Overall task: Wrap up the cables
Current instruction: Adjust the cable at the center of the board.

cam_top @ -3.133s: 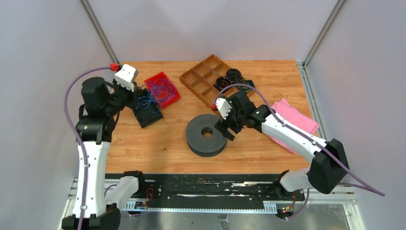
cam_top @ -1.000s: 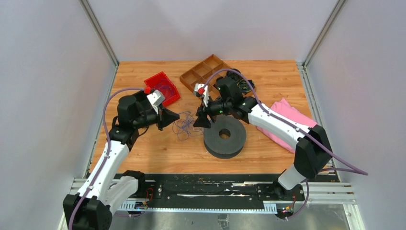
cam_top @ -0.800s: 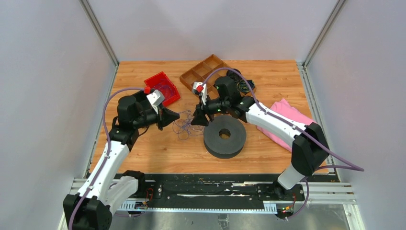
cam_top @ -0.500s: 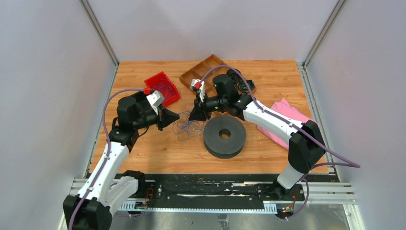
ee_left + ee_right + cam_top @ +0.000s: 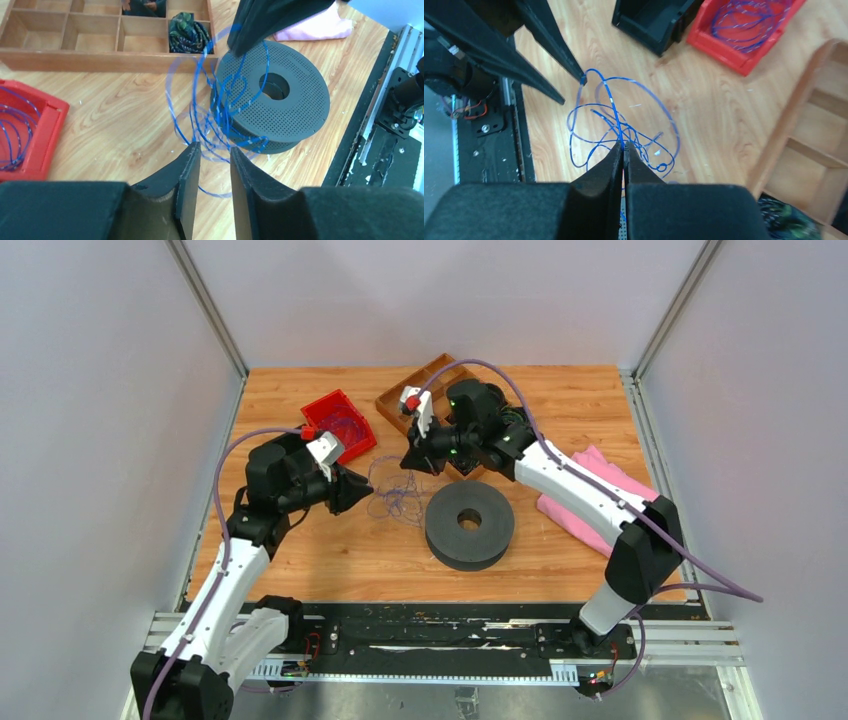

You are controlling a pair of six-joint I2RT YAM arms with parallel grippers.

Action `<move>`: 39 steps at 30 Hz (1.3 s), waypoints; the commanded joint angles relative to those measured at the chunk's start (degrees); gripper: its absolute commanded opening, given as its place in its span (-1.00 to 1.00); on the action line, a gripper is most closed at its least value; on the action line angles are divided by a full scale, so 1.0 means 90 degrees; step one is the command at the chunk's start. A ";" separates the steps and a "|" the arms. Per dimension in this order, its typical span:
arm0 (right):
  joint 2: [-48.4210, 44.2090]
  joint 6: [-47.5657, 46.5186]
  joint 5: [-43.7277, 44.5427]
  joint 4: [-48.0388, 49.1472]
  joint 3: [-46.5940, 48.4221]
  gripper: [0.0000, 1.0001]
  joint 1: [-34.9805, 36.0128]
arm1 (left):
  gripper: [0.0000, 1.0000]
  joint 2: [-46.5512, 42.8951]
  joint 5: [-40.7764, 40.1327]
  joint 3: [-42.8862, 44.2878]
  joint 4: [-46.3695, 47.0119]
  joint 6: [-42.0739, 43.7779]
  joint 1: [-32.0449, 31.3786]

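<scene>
The right jaws are clamping together on the thin blue tangled cable (image 5: pixel 620 134). The left jaws are standing slightly apart, just beside its loops, near 1 dark grey perforated round spool (image 5: pixel 295 110).

Likely a robot lab — grey walls (image 5: pixel 100 390), aluminium frame (image 5: pixel 204 302), wooden table (image 5: pixel 330 540)

Near edge of the light wooden worktop (image 5: pixel 320 560), mid-width: dark grey perforated round spool (image 5: pixel 470 525). Just left of it: loose tangle of thin blue cable (image 5: pixel 397 492). Behind, toward the left: red plastic tray (image 5: pixel 50 115) with blue cable loops (image 5: pixel 15 125) inside. Behind the spool: brown wooden divided tray (image 5: pixel 100 60), dark coiled cable bundles (image 5: pixel 188 31) in its compartments. Right edge: folded pink cloth (image 5: pixel 610 475).
</scene>
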 commanded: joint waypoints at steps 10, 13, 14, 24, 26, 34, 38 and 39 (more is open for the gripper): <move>-0.0942 -0.0074 0.0145 -0.0927 0.1192 -0.99 -0.0211 | 0.46 -0.0245 -0.0496 0.0298 -0.0163 0.0451 -0.0014; -0.0999 -0.0094 0.0041 -0.1098 0.1287 -0.99 -0.0210 | 0.49 -0.0212 -0.0561 0.0420 -0.0193 0.0602 -0.0015; -0.1016 -0.0075 0.0086 -0.1130 0.1299 -0.99 -0.0211 | 0.49 -0.0186 -0.0523 0.0462 -0.0190 0.0619 -0.0015; -0.0826 0.0377 0.0507 -0.1417 0.1937 -0.99 -0.0206 | 0.64 0.0191 0.1356 0.0549 0.0360 0.0656 -0.0134; -0.0748 0.0437 0.0583 -0.1503 0.2189 -0.99 -0.0207 | 0.64 0.0269 0.1266 0.0462 0.0593 0.0616 -0.0225; -0.0652 0.0684 0.0899 -0.1722 0.2779 -0.99 -0.0206 | 0.64 0.0773 0.0472 0.0411 0.1050 0.0689 -0.0973; -0.0796 0.0682 0.1083 -0.1721 0.2794 -0.99 -0.0204 | 0.55 0.1111 0.0186 0.0395 0.1342 0.0829 -0.1145; -0.0825 0.0670 0.1119 -0.1716 0.2783 -0.99 -0.0206 | 0.44 0.1220 0.0191 0.0437 0.1352 0.0822 -0.1182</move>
